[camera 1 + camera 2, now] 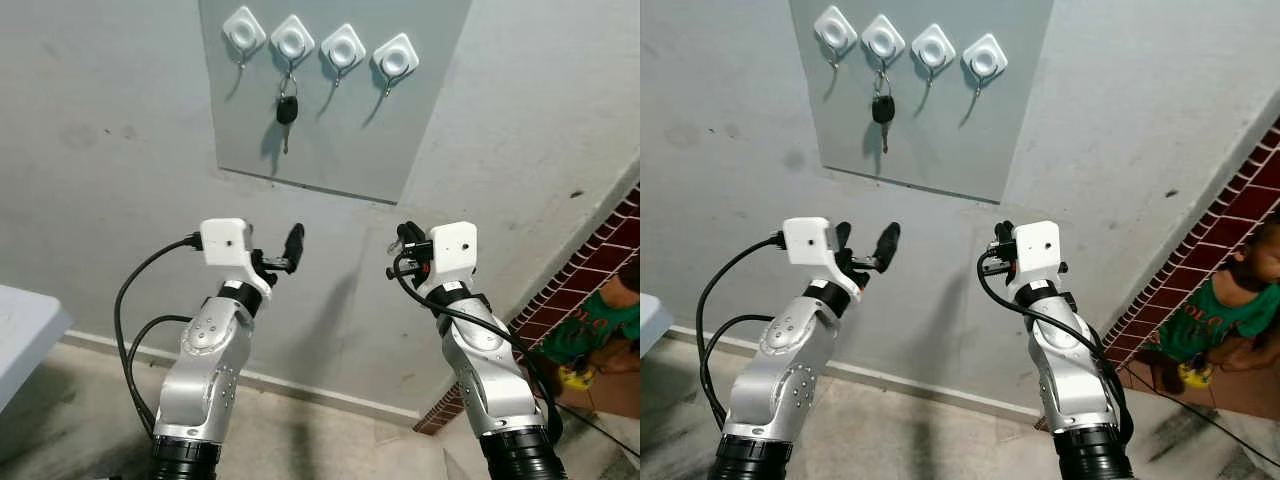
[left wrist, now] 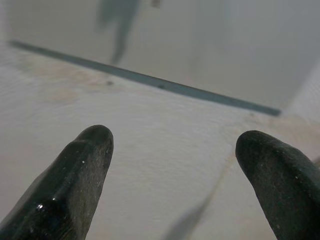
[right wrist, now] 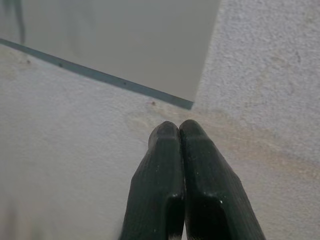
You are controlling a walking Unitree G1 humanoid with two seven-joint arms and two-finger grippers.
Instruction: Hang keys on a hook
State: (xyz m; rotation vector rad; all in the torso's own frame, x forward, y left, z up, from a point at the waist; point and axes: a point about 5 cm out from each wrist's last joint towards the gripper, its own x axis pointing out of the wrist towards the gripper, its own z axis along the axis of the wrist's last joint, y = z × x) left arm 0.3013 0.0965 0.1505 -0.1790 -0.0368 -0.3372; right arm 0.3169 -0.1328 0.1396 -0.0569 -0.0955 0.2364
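Since both arms are raised below the panel: risks run from the arms outward
Left end effector [image 1: 282,250]: below the panel [image 1: 420,130], fingers spread apart, holding nothing; rising from here it could knock the key
Right end effector [image 1: 405,240]: below the panel's lower right corner, fingers pressed together, empty
Key [image 1: 287,110]: hangs on the second hook [image 1: 292,42] from the panel's left; a nudge might unseat it

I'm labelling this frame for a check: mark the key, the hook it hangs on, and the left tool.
key [image 1: 287,111]: left eye view, on its black head.
hook [image 1: 291,41]: left eye view, on the white base, second from the left.
left tool [image 2: 175,170]: left wrist view, midway between the open fingertips.
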